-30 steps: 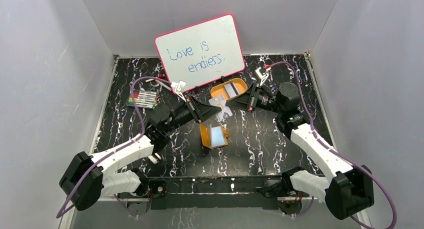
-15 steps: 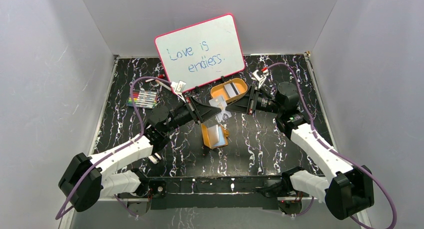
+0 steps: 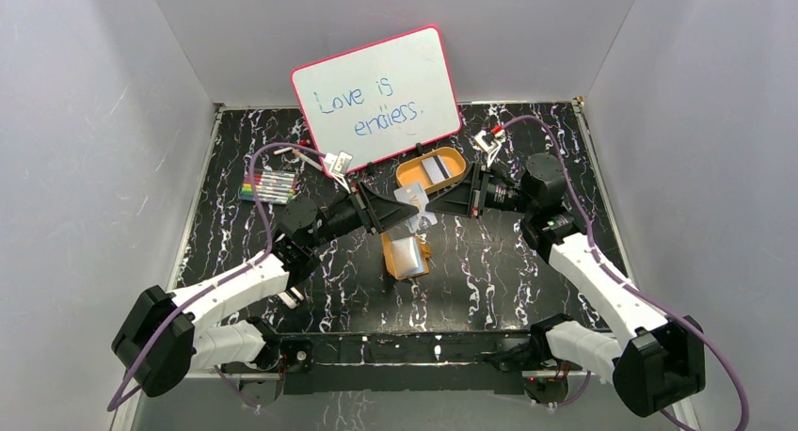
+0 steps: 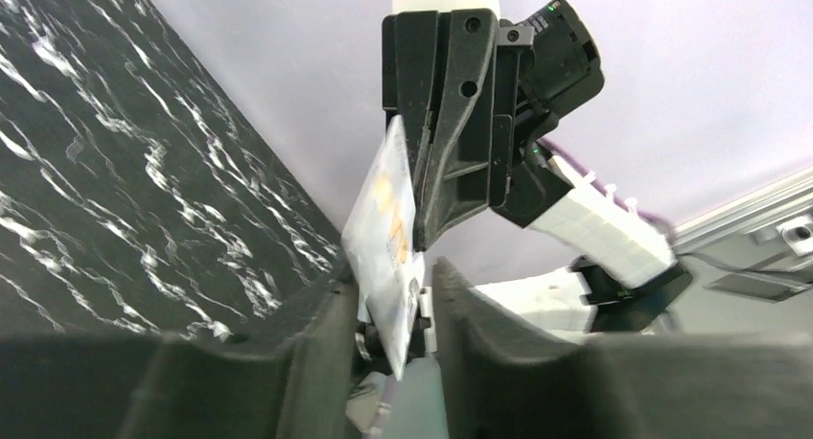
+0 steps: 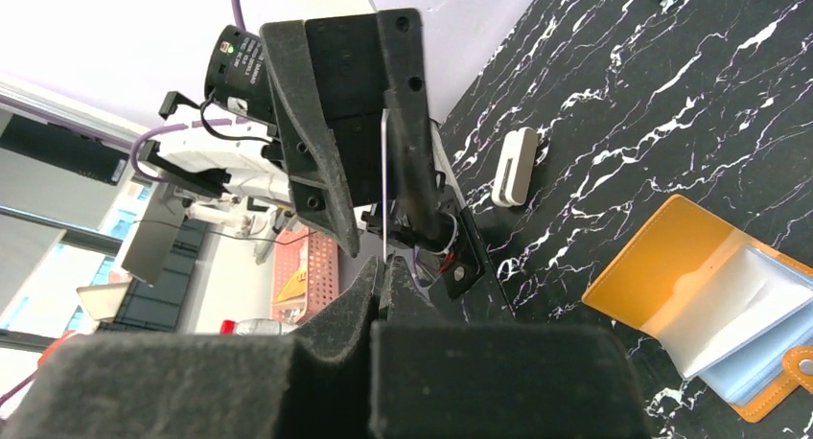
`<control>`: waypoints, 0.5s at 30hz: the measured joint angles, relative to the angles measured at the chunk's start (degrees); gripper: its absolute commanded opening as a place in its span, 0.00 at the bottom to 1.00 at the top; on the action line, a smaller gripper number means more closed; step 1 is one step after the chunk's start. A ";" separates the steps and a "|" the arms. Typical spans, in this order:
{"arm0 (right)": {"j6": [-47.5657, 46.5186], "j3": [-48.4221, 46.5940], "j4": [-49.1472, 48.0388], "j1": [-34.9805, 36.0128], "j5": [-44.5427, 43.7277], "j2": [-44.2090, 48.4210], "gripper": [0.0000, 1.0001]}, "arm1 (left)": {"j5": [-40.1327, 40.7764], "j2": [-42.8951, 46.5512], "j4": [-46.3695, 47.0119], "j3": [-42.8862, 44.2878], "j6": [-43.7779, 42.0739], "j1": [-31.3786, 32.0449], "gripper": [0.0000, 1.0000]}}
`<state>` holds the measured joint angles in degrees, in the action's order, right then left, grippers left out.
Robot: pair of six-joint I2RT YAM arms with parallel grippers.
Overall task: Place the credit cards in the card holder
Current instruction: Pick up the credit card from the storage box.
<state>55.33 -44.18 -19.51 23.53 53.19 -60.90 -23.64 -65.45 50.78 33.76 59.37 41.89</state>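
At the far left of the black marbled counter [image 3: 527, 262], a pack of markers [image 3: 268, 184] lies near the wall. A small white block [image 3: 290, 299] sits closer in, beside the left arm. That arm reaches toward the middle, and the left gripper [image 4: 393, 281] is raised off the counter, pointing at the other arm. Its jaws stand a little apart around the edge of a whitish card [image 4: 388, 238]. The right wrist view shows the card edge-on, lying along one left finger with a clear gap to the other, so this gripper brackets the card without clamping it. Behind, a pink-framed whiteboard [image 3: 376, 97] with blue writing leans against the back wall. The card hangs in the air between the two grippers, lying flat over the centre of the counter. Just below it in the top view, the orange holder [image 3: 406, 255] lies open and flat on the counter. Its clear sleeves face up with a pale leaf showing, and nothing touches it. Just right of and behind the card, an orange oval tray [image 3: 414, 175] holds a second card [image 3: 436, 170], whitish with a dark stripe. From the right, the right gripper [image 5: 383, 271] meets the left one nose to nose. Its fingers are pressed together on the near edge of the card, so this gripper alone is carrying it.
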 measured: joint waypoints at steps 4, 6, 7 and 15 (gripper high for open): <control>-4.92 -1.20 6.58 0.44 -4.11 3.15 0.00 | 0.68 0.70 -4.85 0.11 -1.84 -0.15 0.71; -8.57 -2.45 11.56 0.52 -8.87 5.81 0.00 | 2.58 2.23 -11.58 0.39 -4.28 -0.15 0.73; -10.47 -2.86 13.90 0.55 -11.91 7.61 0.00 | 3.93 3.19 -15.89 0.72 -5.79 -0.15 0.74; -17.99 -1.64 26.80 0.55 -31.41 17.31 0.00 | 14.53 3.02 -39.82 5.55 -15.72 5.38 0.70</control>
<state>37.34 -45.82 7.29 24.08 21.78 -43.59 -9.10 -62.43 10.96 39.31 43.66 47.27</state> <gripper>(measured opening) 0.011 0.755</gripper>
